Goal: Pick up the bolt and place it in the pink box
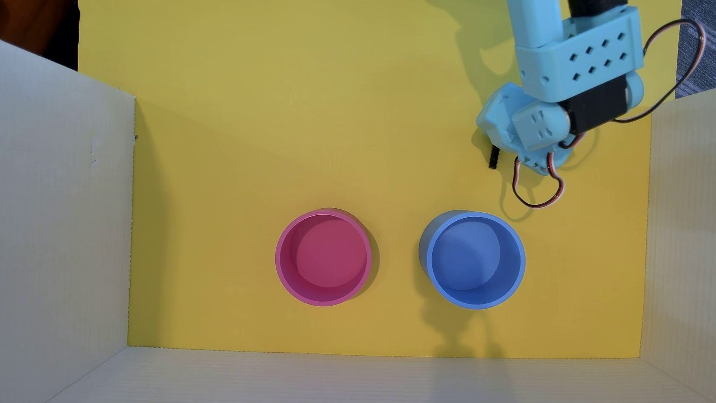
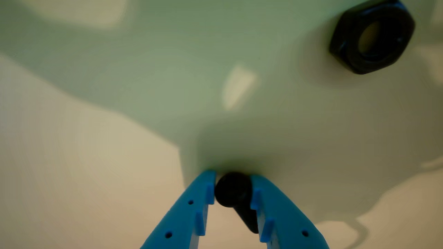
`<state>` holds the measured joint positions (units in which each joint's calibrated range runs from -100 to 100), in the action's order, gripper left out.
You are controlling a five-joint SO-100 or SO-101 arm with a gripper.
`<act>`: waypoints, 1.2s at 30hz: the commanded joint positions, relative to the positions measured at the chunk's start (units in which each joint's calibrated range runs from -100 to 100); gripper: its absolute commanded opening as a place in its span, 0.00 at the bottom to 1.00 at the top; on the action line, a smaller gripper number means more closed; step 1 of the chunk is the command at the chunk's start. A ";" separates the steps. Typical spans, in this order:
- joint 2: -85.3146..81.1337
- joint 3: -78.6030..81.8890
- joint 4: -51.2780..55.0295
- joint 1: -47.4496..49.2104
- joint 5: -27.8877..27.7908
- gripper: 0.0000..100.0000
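The bolt [image 2: 233,190] is small and black. In the wrist view its rounded head sits pinched between my two blue fingertips, and its shaft points away from the camera. My gripper [image 2: 232,175] is shut on it, low over the surface. In the overhead view the gripper [image 1: 492,144] is at the upper right, mostly hidden under the light-blue arm. The bolt's threaded shaft [image 1: 493,157] sticks out below it. The pink box [image 1: 329,255] stands empty and upright at the lower middle, far to the left of and below the gripper.
A black hex nut [image 2: 372,36] lies just beyond the gripper in the wrist view; the arm hides it in the overhead view. A round blue container [image 1: 474,259] stands right of the pink box. White cardboard walls [image 1: 62,217] enclose the yellow floor [image 1: 252,155] on three sides.
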<state>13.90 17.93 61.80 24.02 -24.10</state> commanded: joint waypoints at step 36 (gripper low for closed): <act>-0.35 -44.12 23.27 -18.58 5.17 0.01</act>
<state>14.58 -23.33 85.01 9.22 -19.22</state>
